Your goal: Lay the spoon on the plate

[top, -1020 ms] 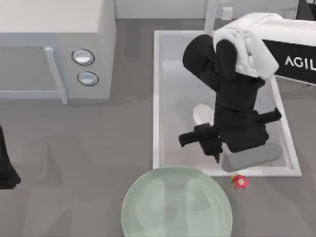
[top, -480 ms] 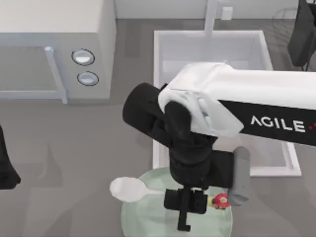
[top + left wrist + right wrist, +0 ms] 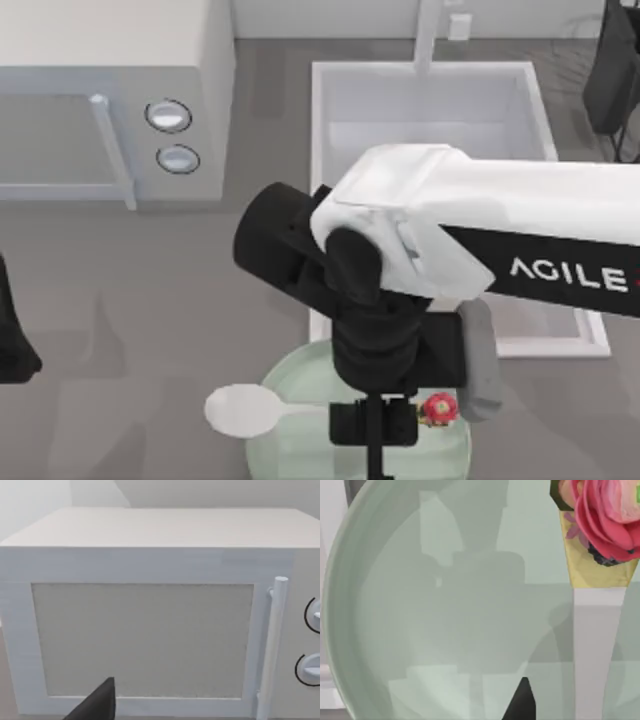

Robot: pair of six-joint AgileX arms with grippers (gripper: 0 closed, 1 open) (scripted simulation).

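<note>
The spoon (image 3: 245, 410) has moved a little left. The right gripper (image 3: 372, 425) is clamped on its handle above the plate (image 3: 290, 385). The left arm is parked far left.

white spoon (image 3: 245, 410), seemingly mint-green plate (image 3: 290, 385)

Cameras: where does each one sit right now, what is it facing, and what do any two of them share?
Top view: above the table, looking down on the microwave, sink, plate; right arm holds the spoon over the plate.
Left wrist view: faces the microwave door; a dark fingertip shows.
Right wrist view: just above the plate, the spoon's flower end close.
Shared: top and right wrist views both show plate and spoon.
</note>
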